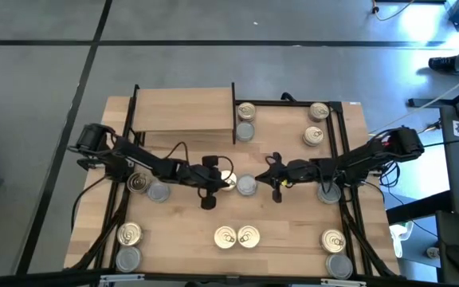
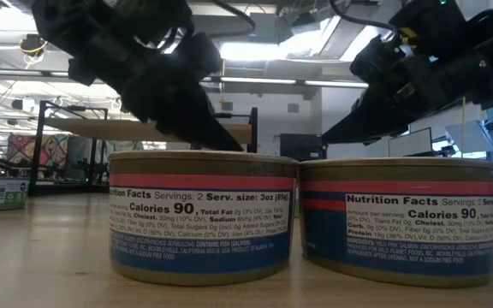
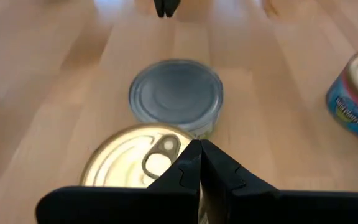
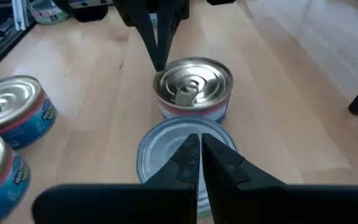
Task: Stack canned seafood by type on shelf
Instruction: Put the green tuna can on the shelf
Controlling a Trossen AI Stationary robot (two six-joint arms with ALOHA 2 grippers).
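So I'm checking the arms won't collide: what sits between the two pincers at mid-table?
Two tins side by side: a gold pull-tab tin by the left pincer and a plain silver-topped tin by the right pincer, shown in the high view.

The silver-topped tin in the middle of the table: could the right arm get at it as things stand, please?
Probably yes: the right gripper, shut, hangs just over the silver-topped tin, with nothing between them; the gold-lidded tin sits beyond it.

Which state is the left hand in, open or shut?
Shut: the left hand shows its two dark fingers pressed together, poised over the gold-lidded tin.
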